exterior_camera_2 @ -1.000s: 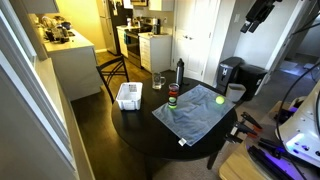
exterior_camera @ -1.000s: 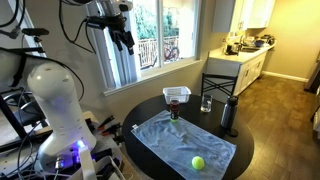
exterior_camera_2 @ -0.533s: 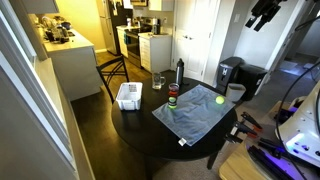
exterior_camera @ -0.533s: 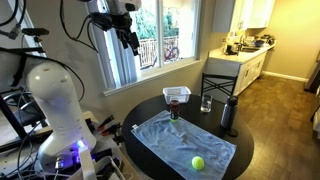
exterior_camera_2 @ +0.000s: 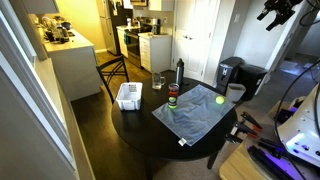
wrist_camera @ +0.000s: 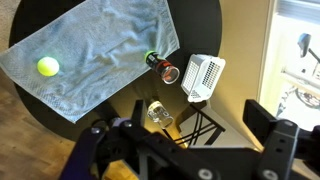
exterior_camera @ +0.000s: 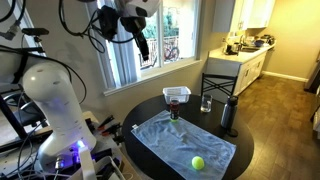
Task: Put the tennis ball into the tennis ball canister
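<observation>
The tennis ball (exterior_camera: 198, 162) is a small yellow-green ball lying on a blue-grey towel (exterior_camera: 185, 143) on the round black table. It also shows in an exterior view (exterior_camera_2: 219, 99) and in the wrist view (wrist_camera: 47, 66). The tennis ball canister (exterior_camera: 175, 109), clear with a red rim, stands upright at the towel's far edge; it shows in the other views too (exterior_camera_2: 173, 97) (wrist_camera: 166, 71). My gripper (exterior_camera: 143, 46) (exterior_camera_2: 276, 14) hangs high in the air, well away from the table. In the wrist view its fingers (wrist_camera: 185, 150) are wide apart and empty.
A white slotted basket (exterior_camera: 177, 95) (wrist_camera: 203, 76), a small clear glass (exterior_camera: 206, 103) (wrist_camera: 158, 113) and a tall dark grey bottle (exterior_camera: 229, 115) (exterior_camera_2: 180, 72) stand near the canister. A black chair (exterior_camera: 219, 88) is behind the table. Windows and a kitchen counter surround it.
The arm has swung sideways high above the scene, and the gripper has shifted and turned. The ball, the canister and the other things on the table have not moved.
</observation>
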Robot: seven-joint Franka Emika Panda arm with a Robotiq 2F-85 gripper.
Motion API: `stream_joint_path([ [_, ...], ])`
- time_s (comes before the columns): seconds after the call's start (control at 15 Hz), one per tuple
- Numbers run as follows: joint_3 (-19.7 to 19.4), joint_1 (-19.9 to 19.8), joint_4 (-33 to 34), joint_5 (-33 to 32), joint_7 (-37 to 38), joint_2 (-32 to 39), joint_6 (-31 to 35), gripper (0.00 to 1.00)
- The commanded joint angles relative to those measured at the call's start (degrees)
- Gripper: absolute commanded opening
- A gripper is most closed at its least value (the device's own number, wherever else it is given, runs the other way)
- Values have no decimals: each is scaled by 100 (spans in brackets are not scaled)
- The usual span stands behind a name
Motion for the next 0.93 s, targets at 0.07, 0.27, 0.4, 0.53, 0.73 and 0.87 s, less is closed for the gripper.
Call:
stream_joint_path([
  [0.07, -530, -173, 408, 907, -117, 945, 229, 100],
  [0.27, -793, -143, 631, 1404, -125, 1538, 543, 100],
  [0.4, -956, -128, 814, 1705, -152, 1992, 755, 100],
  [0.53, -1116, -131, 991, 1980, -219, 2462, 959, 100],
  [0.73, -1355, -191, 1320, 2281, -262, 3146, 1058, 100],
  [0.87, -1531, -239, 1539, 2491, -284, 3574, 1010, 100],
])
